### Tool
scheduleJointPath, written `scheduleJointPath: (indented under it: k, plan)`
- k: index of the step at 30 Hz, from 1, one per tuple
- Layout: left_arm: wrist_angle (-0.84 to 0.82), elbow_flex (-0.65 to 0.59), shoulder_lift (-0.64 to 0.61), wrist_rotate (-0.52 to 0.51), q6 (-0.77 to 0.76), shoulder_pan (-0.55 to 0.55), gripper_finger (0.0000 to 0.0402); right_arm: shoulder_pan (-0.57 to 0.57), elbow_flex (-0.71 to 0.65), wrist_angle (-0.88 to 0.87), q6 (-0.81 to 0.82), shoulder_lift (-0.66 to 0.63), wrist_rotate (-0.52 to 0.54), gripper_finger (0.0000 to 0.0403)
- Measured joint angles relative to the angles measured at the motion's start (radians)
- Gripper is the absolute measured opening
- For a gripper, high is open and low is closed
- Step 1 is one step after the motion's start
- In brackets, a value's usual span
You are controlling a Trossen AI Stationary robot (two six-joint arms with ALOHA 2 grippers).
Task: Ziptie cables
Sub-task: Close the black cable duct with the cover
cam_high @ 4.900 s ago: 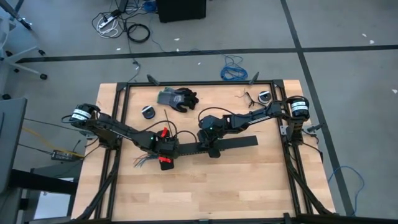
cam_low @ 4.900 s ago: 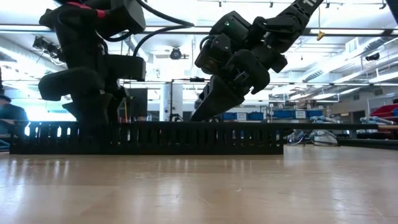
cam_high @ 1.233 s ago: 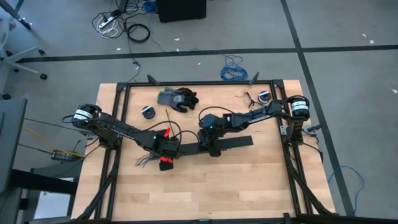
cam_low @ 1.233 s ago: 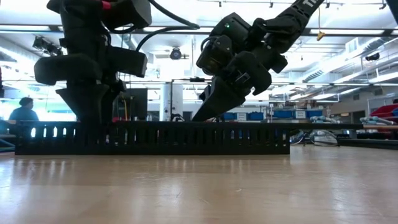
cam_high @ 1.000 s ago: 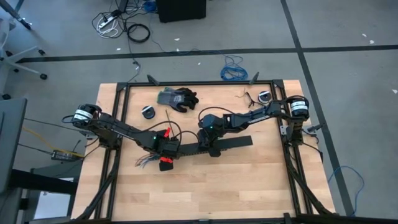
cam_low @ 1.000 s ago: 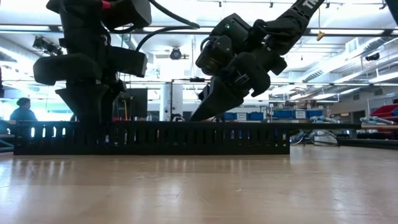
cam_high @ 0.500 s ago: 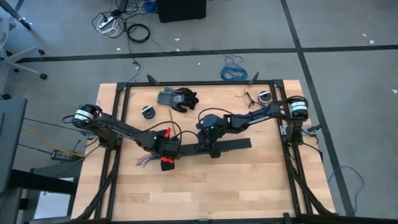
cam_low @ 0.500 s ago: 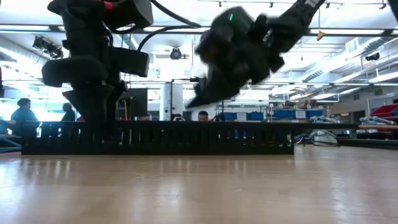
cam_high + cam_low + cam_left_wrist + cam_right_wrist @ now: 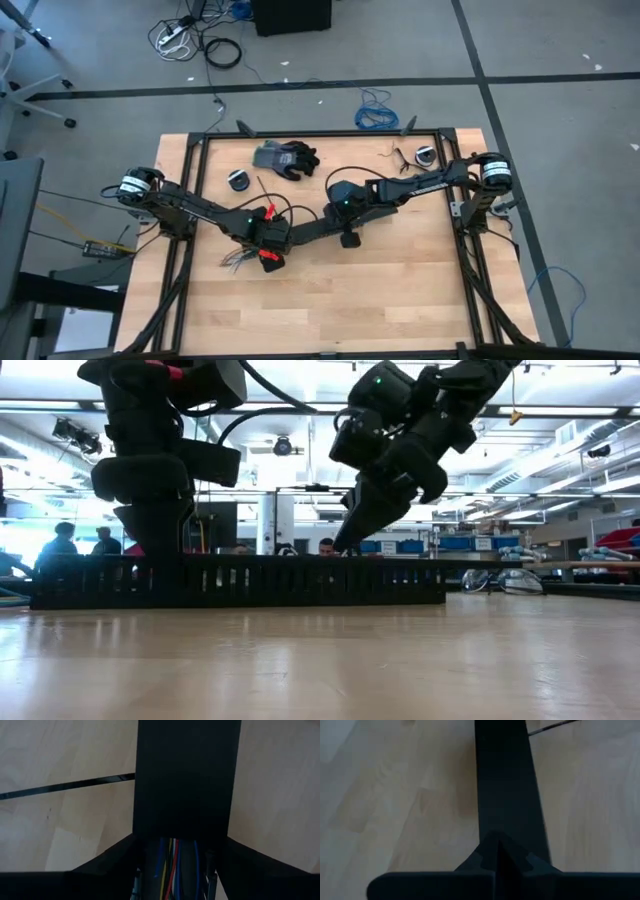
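**Wire bundle lies in the slotted channel, left gripper astride it**

The cables [image 9: 170, 865] run inside the black slotted channel [image 9: 305, 235], which lies slanted across the middle of the wooden table [image 9: 350, 300]. In the left wrist view blue, red, yellow and green strands show inside the channel's trough between that arm's two dark fingers. In the high view the splayed ends of the bundle [image 9: 232, 260] fan out past the channel's left end, just beside the left gripper [image 9: 268, 252].

The left gripper stands over that end of the channel, its fingers apart on either side of the channel walls; whether they press the walls cannot be told. The right gripper [image 9: 350, 238] points down at the channel well short of its other end, its fingers [image 9: 495, 860] closed together with nothing between them, the tip on or just above the channel.

Farther back on the table lie a dark glove [image 9: 285, 158] and two small round spools [image 9: 239, 180]. A thin black ziptie [image 9: 65, 785] lies on the wood near the channel.

No writing or labels can be read.
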Motion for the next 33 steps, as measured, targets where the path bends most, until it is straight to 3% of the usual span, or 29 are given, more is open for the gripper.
scheduleJointPath:
  k: [6,11,16,20,25,33]
  plan:
    - [0.006,0.0,0.0,0.024,0.006,0.0,0.0227,0.0,0.004,0.013,0.001,0.04,0.016,0.0]
    - [0.008,0.0,0.0,-0.015,0.085,-0.001,0.0237,0.0,0.008,-0.016,0.003,0.06,0.01,0.0]
    - [0.006,0.0,0.0,-0.031,0.108,-0.001,0.0274,0.0,0.008,-0.042,0.011,0.061,0.015,0.0]
    - [-0.085,0.001,-0.001,-0.028,0.055,-0.001,0.0312,-0.001,0.008,-0.067,0.011,0.061,0.017,0.0]
    - [-0.181,0.001,-0.001,0.03,0.008,-0.002,0.0339,-0.001,0.007,-0.074,0.01,0.061,0.017,0.0]
    - [-0.18,0.001,0.0,0.045,0.02,-0.009,0.0303,-0.002,0.006,-0.07,0.002,0.063,0.0,0.0]
